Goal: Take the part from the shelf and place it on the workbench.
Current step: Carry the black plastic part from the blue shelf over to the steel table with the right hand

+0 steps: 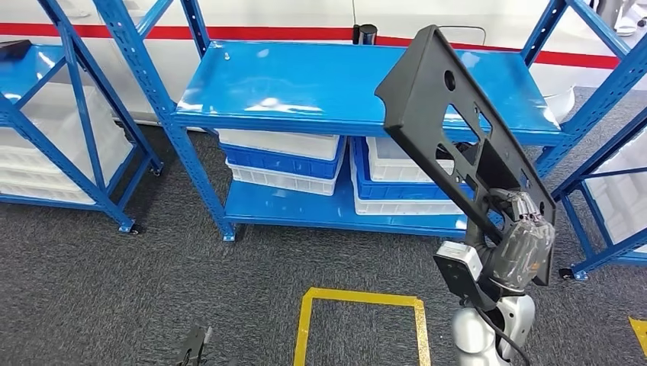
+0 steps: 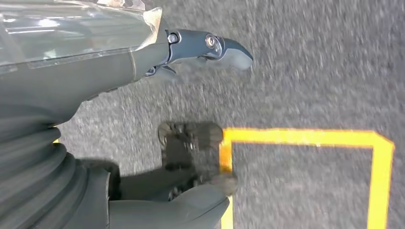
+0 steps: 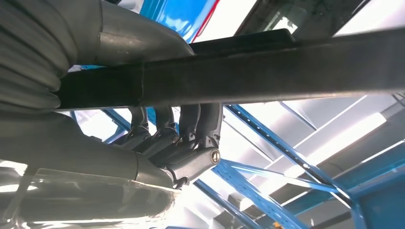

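Black part (image 1: 450, 122) gripped in right robot hand (image 1: 523, 240) (raised before the blue shelf (image 1: 305, 84)).

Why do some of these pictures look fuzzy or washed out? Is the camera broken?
Head view: sharp, with white glare patches on the blue shelf. Left wrist view: the grey carpet is smeared, as from motion blur. Right wrist view: bright background washes out behind the dark part, which the right hand grips, leaving it nearly a silhouette.

Bright even light, glare on shelf (image 1: 336, 84), carpet (image 2: 305, 62) motion-blurred
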### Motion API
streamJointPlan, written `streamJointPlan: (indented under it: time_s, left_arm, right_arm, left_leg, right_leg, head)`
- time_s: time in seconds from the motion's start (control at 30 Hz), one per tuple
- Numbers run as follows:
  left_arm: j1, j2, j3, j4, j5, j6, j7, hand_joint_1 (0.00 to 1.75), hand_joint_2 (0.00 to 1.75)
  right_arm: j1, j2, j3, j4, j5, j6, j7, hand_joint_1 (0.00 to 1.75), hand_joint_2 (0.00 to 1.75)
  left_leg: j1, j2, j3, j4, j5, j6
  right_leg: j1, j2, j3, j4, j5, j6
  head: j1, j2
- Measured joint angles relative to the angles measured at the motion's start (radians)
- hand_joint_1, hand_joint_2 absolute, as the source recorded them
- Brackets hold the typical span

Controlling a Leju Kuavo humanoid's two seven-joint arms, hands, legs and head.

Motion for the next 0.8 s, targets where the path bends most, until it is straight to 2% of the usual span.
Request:
streamJointPlan:
  time_s: [0.03, 0.07, 0.1, 0.13, 0.17, 0.2, 0.23, 0.27, 0.3, 0.4, 0.43, 0.47, 0.5, 0.53, 0.57, 0.6, 0.63, 0.67, 0.73, 0.77, 0.8]
  left_arm:
    - [0.0, 0.0, 0.0, 0.0, 0.0, 0.0, -0.001, 0.0, 1.75]
    - [0.001, 0.0, 0.0, 0.0, 0.001, 0.0, -0.002, 0.0, 1.75]
    - [0.002, 0.001, 0.0, 0.0, 0.001, 0.0, -0.002, 0.0, 1.75]
    - [0.002, 0.001, 0.0, 0.0, 0.001, 0.0, -0.003, 0.0, 1.75]
    - [0.003, 0.0, 0.0, 0.0, 0.001, 0.0, -0.003, 0.0, 1.75]
    - [0.003, 0.0, 0.0, 0.0, 0.001, 0.0, -0.004, 0.0, 1.75]
    - [0.003, 0.0, 0.0, 0.0, 0.001, 0.0, -0.005, 0.0, 1.75]
    - [0.003, 0.0, 0.0, 0.0, 0.001, 0.0, -0.006, 0.0, 1.75]
    - [0.003, 0.0, 0.0, 0.0, 0.001, 0.0, -0.007, 0.0, 1.75]
    - [0.003, 0.001, 0.001, 0.0, 0.002, 0.0, -0.009, 0.0, 1.75]
    - [0.004, 0.001, 0.001, 0.0, 0.002, -0.001, -0.009, 0.0, 1.75]
    - [0.005, 0.001, 0.002, 0.0, 0.002, -0.002, -0.009, 0.0, 1.75]
    - [0.006, 0.001, 0.003, 0.0, 0.003, -0.004, -0.01, 0.0, 1.75]
    - [0.007, 0.001, 0.004, 0.0, 0.003, -0.005, -0.01, 0.0, 1.75]
    - [0.009, 0.001, 0.006, 0.0, 0.003, -0.007, -0.011, 0.0, 1.75]
    - [0.011, 0.001, 0.006, 0.0, 0.003, -0.008, -0.012, 0.0, 1.75]
    - [0.013, 0.001, 0.007, 0.0, 0.003, -0.008, -0.012, 0.0, 1.75]
    - [0.014, 0.001, 0.008, 0.0, 0.003, -0.008, -0.012, 0.0, 1.75]
    - [0.014, 0.002, 0.01, 0.0, 0.003, -0.008, -0.013, 0.0, 1.75]
    - [0.013, 0.002, 0.011, 0.0, 0.003, -0.008, -0.013, 0.0, 1.75]
    - [0.013, 0.002, 0.013, 0.0, 0.003, -0.008, -0.014, 0.0, 1.75]
  right_arm:
    - [0.001, -0.001, 0.0, 0.0, -0.005, 0.0, 0.0, 1.75, 1.75]
    - [0.003, -0.002, 0.0, 0.0, -0.012, 0.0, 0.001, 1.75, 1.75]
    - [0.005, -0.003, 0.0, 0.0, -0.019, 0.0, 0.002, 1.75, 1.75]
    - [0.006, -0.004, 0.0, 0.0, -0.027, 0.0, 0.004, 1.75, 1.75]
    - [0.006, -0.005, 0.0, 0.0, -0.036, 0.0, 0.005, 1.75, 1.75]
    - [0.006, -0.007, 0.0, 0.0, -0.045, 0.0, 0.006, 1.75, 1.75]
    - [0.006, -0.008, 0.001, 0.0, -0.053, 0.0, 0.004, 1.75, 1.75]
    - [0.007, -0.008, 0.001, 0.0, -0.061, 0.0, 0.002, 1.75, 1.75]
    - [0.007, -0.009, 0.001, 0.0, -0.069, 0.0, -0.002, 1.75, 1.75]
    - [0.011, -0.011, 0.001, 0.0, -0.082, 0.0, -0.01, 1.75, 1.75]
    - [0.012, -0.011, 0.001, 0.0, -0.084, 0.0, -0.01, 1.75, 1.75]
    - [0.012, -0.011, 0.002, 0.0, -0.086, 0.0, -0.01, 1.75, 1.75]
    - [0.012, -0.011, 0.002, 0.0, -0.088, 0.0, -0.01, 1.75, 1.75]
    - [0.013, -0.011, 0.002, 0.0, -0.09, 0.0, -0.01, 1.75, 1.75]
    - [0.014, -0.012, 0.002, 0.0, -0.092, 0.0, -0.011, 1.75, 1.75]
    - [0.014, -0.014, 0.002, 0.0, -0.094, 0.0, -0.012, 1.75, 1.75]
    - [0.015, -0.015, 0.002, 0.0, -0.096, 0.0, -0.012, 1.75, 1.75]
    - [0.016, -0.016, 0.002, 0.0, -0.097, 0.0, -0.013, 1.75, 1.75]
    - [0.017, -0.018, 0.001, 0.0, -0.098, 0.0, -0.016, 1.75, 1.75]
    - [0.018, -0.018, 0.0, 0.0, -0.098, 0.0, -0.017, 1.75, 1.75]
    - [0.019, -0.018, 0.0, 0.0, -0.097, 0.0, -0.019, 1.75, 1.75]
  left_leg:
    - [-0.001, 0.001, -0.011, 0.001, 0.008, 0.003]
    - [-0.002, 0.001, -0.022, 0.002, 0.015, 0.004]
    - [-0.002, 0.002, -0.033, 0.004, 0.022, 0.004]
    - [-0.002, 0.002, -0.043, 0.006, 0.028, 0.003]
    - [-0.002, 0.002, -0.052, 0.008, 0.033, 0.001]
    - [-0.002, 0.002, -0.059, 0.012, 0.038, -0.003]
    - [-0.003, 0.001, -0.066, 0.016, 0.042, -0.006]
    - [-0.005, 0.0, -0.071, 0.019, 0.046, -0.012]
    - [-0.007, 0.0, -0.075, 0.023, 0.051, -0.017]
    - [-0.007, -0.002, -0.088, 0.031, 0.058, -0.034]
    - [-0.005, -0.004, -0.096, 0.045, 0.042, -0.04]
    - [-0.002, -0.005, -0.11, 0.076, 0.01, -0.047]
    - [0.001, -0.006, -0.13, 0.129, -0.035, -0.053]
    - [0.003, -0.006, -0.152, 0.197, -0.081, -0.059]
    - [0.006, -0.006, -0.171, 0.261, -0.114, -0.064]
    - [0.007, -0.006, -0.178, 0.303, -0.127, -0.066]
    - [0.009, -0.006, -0.168, 0.309, -0.12, -0.067]
    - [0.01, -0.006, -0.134, 0.268, -0.096, -0.066]
    - [0.01, -0.007, -0.031, 0.119, -0.051, -0.06]
    - [0.008, -0.008, 0.009, 0.058, -0.04, -0.055]
    - [0.004, -0.01, 0.029, 0.023, -0.038, -0.049]
  right_leg:
    - [0.0, 0.0, -0.022, 0.07, -0.038, -0.003]
    - [-0.001, 0.0, -0.039, 0.131, -0.064, -0.002]
    - [-0.001, 0.0, -0.042, 0.165, -0.074, 0.003]
    - [-0.001, 0.0, -0.026, 0.159, -0.067, 0.011]
    - [-0.001, 0.0, 0.011, 0.112, -0.048, 0.02]
    - [-0.001, -0.001, 0.063, 0.035, -0.029, 0.025]
    - [0.0, -0.001, 0.113, -0.042, -0.015, 0.026]
    - [0.001, 0.0, 0.149, -0.098, -0.007, 0.023]
    - [0.001, 0.001, 0.166, -0.129, -0.006, 0.018]
    - [-0.003, 0.002, 0.151, -0.133, 0.005, -0.003]
    - [-0.006, 0.001, 0.145, -0.133, 0.012, -0.013]
    - [-0.009, 0.0, 0.137, -0.135, 0.02, -0.024]
    - [-0.01, -0.001, 0.129, -0.135, 0.028, -0.031]
    - [-0.01, -0.002, 0.119, -0.134, 0.036, -0.036]
    - [-0.009, -0.002, 0.109, -0.134, 0.044, -0.036]
    - [-0.009, -0.002, 0.099, -0.133, 0.051, -0.035]
    - [-0.008, -0.002, 0.09, -0.132, 0.057, -0.034]
    - [-0.009, -0.001, 0.083, -0.131, 0.062, -0.031]
    - [-0.008, 0.0, 0.072, -0.129, 0.072, -0.025]
    - [-0.008, 0.0, 0.07, -0.128, 0.076, -0.019]
    - [-0.007, -0.001, 0.068, -0.128, 0.081, -0.014]
  head:
    - [0.003, 0.0]
    - [0.003, 0.0]
    - [0.004, 0.0]
    - [0.004, 0.0]
    - [0.005, 0.0]
    - [0.005, 0.0]
    - [0.006, 0.0]
    - [0.006, 0.0]
    - [0.006, 0.0]
    - [0.003, 0.0]
    - [0.0, 0.0]
    - [-0.002, 0.0]
    - [-0.005, 0.0]
    - [-0.009, 0.0]
    - [-0.01, 0.0]
    - [-0.01, 0.0]
    - [-0.01, 0.0]
    - [-0.011, 0.0]
    - [-0.011, 0.0]
    - [-0.01, 0.0]
    - [-0.009, 0.0]
